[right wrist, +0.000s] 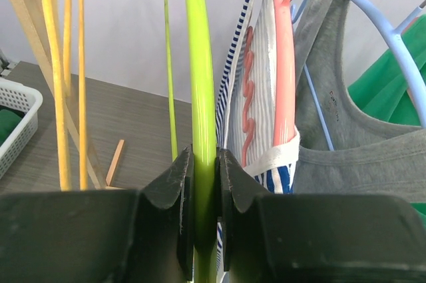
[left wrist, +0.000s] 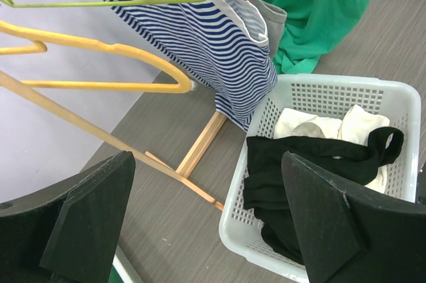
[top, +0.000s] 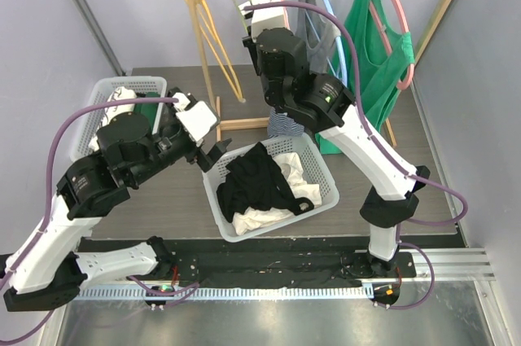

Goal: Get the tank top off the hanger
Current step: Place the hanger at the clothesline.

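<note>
In the right wrist view, the right gripper (right wrist: 201,170) at lower centre is clamped on a lime-green hanger (right wrist: 198,63). The striped tank top (right wrist: 265,96) hangs just to the hanger's right, against a pink hanger (right wrist: 283,63). The left gripper (left wrist: 206,223) is spread wide at the bottom of its view, with the tank top well above it.

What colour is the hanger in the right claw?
The hanger is lime green, clearest in the right wrist view.

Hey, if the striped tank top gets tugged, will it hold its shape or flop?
Likely floppy: the striped tank top hangs in loose folds beside the white basket. Probably light too, since the fabric looks thin.
</note>
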Controlling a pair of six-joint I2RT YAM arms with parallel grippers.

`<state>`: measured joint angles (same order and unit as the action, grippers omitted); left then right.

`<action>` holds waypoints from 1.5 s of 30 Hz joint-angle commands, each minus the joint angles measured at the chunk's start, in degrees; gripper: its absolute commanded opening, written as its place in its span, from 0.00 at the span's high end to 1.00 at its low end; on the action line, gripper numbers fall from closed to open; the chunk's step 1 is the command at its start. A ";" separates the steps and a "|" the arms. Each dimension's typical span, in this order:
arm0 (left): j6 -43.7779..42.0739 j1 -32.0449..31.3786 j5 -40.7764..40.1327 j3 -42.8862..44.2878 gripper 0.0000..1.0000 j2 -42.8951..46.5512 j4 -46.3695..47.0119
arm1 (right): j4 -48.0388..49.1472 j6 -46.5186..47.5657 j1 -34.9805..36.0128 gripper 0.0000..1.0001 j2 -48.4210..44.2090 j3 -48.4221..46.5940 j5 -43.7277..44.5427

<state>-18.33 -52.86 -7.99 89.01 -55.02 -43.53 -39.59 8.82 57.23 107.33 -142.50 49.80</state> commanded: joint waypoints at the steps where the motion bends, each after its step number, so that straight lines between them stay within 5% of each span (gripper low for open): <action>1: 1.45 -0.05 -0.19 1.60 0.03 -0.35 2.13 | 3.38 -1.26 -0.37 0.99 0.16 -0.94 -1.81; 17: 3.03 0.30 0.34 1.51 0.03 -1.57 2.13 | 1.27 -2.84 -1.16 0.99 3.24 -0.85 -4.89; 18: 3.12 0.30 0.34 1.78 0.03 -1.84 2.22 | 1.10 -3.02 -1.25 0.94 2.89 -0.68 -5.06; 21: 3.30 0.39 -0.88 2.13 0.01 -2.63 2.83 | 0.75 -4.33 -1.16 0.59 0.17 0.81 -6.03; 25: 3.65 0.30 -4.84 3.62 0.00 -4.30 4.77 | 0.66 -6.27 -1.25 0.41 -5.19 4.14 -7.26; 37: 8.13 0.39 -5.81 9.43 0.00 -9.14 0.90 | -0.75 -8.73 -3.70 0.36 -21.97 13.81 -8.14; 45: 8.04 0.39 -6.51 9.86 0.02 -9.75 2.13 | -3.81 -8.73 -7.40 0.37 -18.48 8.66 -13.23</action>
<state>-10.87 -52.75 -13.52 97.69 -64.93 -43.83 -41.67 0.82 50.59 83.85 -130.85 40.29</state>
